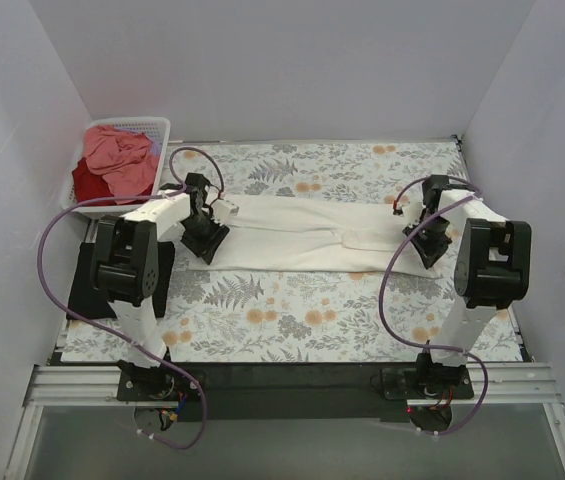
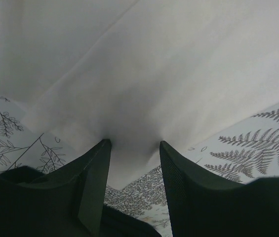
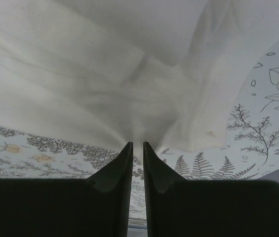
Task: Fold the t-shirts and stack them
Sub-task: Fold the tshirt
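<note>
A cream-white t-shirt (image 1: 302, 235) lies stretched in a long band across the floral tablecloth (image 1: 312, 320) between my two grippers. My left gripper (image 1: 205, 240) is at its left end. In the left wrist view the left gripper (image 2: 133, 143) stands open, with a corner of the white cloth (image 2: 154, 74) lying between its spread fingers. My right gripper (image 1: 429, 243) is at the shirt's right end. There the right gripper (image 3: 137, 143) is shut on the edge of the cloth (image 3: 104, 74), whose creases run into the tips. A salmon-pink shirt (image 1: 120, 155) and a dark red one (image 1: 87, 182) sit crumpled in the basket.
A white lattice basket (image 1: 152, 125) stands at the back left corner, close to the left arm. White walls enclose the table on three sides. The arms' bases sit on a black rail at the near edge.
</note>
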